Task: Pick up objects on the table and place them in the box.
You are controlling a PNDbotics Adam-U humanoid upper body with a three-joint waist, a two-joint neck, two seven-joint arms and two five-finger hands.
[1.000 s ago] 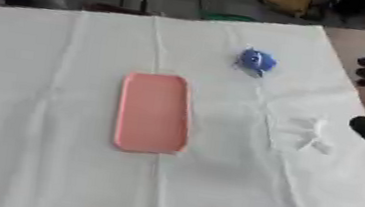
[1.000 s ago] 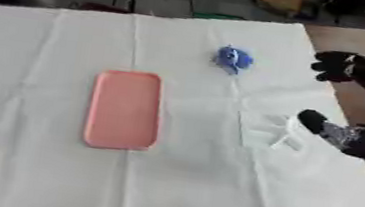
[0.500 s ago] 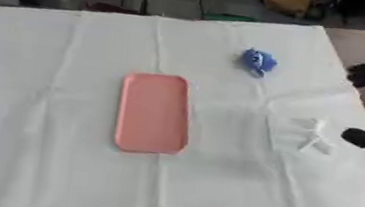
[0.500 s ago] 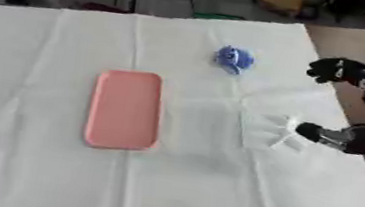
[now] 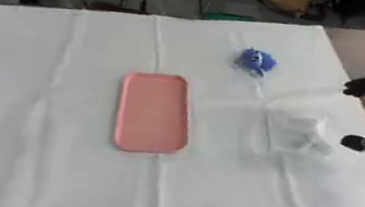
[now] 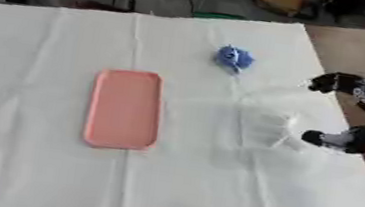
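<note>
While well to the left of the right hand (image 6: pixel 357 116) lies the shallow pink tray (image 6: pixel 124 108) and nearer the small blue object (image 6: pixel 234 57), just beside its spread, empty fingers sits a clear, crinkly, likely light and slippery bag (image 6: pixel 267 123), best pinched at the near edge.

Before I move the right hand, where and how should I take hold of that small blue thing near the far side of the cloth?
Take the blue object from above, closing across its rounded upper body. It sits alone on the white cloth, free all round, with a thin bit trailing toward you that looks too slight to pinch. The right hand lies right of it and nearer, so come in from the right.
</note>
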